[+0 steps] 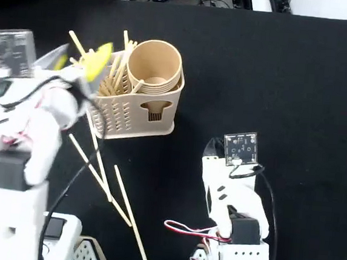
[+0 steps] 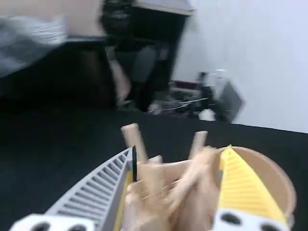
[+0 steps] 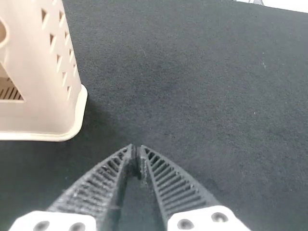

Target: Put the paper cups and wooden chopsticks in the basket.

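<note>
Right gripper (image 3: 137, 154) sits low over the black table (image 1: 287, 85), its ribbed jaws pressed together and holding nothing. It is well apart from the beige basket (image 3: 43, 96), which stands off to one side of it.

Left gripper (image 2: 179, 154) hangs above the basket's chopstick compartment with its jaws spread wide, one grey and one yellow. Blurred ends of upright chopsticks (image 2: 131, 132) rise between them, and contact with the pads cannot be confirmed.

Stacked paper cups (image 1: 156, 64) stand upright in the basket's other compartment, beside the bundled chopsticks.

Loose chopsticks (image 1: 129, 211), about three, lie crossed on the table in front of the basket, between the two arm bases and nearer the left arm.
</note>
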You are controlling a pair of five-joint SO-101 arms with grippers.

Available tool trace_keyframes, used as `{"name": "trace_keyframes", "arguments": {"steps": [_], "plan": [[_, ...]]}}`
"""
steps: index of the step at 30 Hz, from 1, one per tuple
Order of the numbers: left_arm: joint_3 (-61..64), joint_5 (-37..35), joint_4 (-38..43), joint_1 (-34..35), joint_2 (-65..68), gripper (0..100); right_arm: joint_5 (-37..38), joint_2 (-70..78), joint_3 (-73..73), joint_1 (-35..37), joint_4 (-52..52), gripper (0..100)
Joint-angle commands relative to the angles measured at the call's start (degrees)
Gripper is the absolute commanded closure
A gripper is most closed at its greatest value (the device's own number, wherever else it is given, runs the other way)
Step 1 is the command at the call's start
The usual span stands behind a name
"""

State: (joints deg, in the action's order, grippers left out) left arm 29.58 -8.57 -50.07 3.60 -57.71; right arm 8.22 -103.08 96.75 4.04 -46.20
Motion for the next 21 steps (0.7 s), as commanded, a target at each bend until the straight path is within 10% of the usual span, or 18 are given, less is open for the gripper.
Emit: {"name": "trace_keyframes", "arguments": {"steps": [1,11,21], "plan": [[-6.81,-0.7,-11.96,11.3,-3.43,71,3.16,-4.26,-0.66,-0.18,-0.18,98.4],[6.99,4.57,-24.53,43.56,-4.13,72,6.77,-4.09,-14.81,9.58,-14.77,98.3],[43.65,16.18,-3.87,45.67,-3.96,71,7.38,4.44,-22.2,33.05,-23.3,98.2]]}}
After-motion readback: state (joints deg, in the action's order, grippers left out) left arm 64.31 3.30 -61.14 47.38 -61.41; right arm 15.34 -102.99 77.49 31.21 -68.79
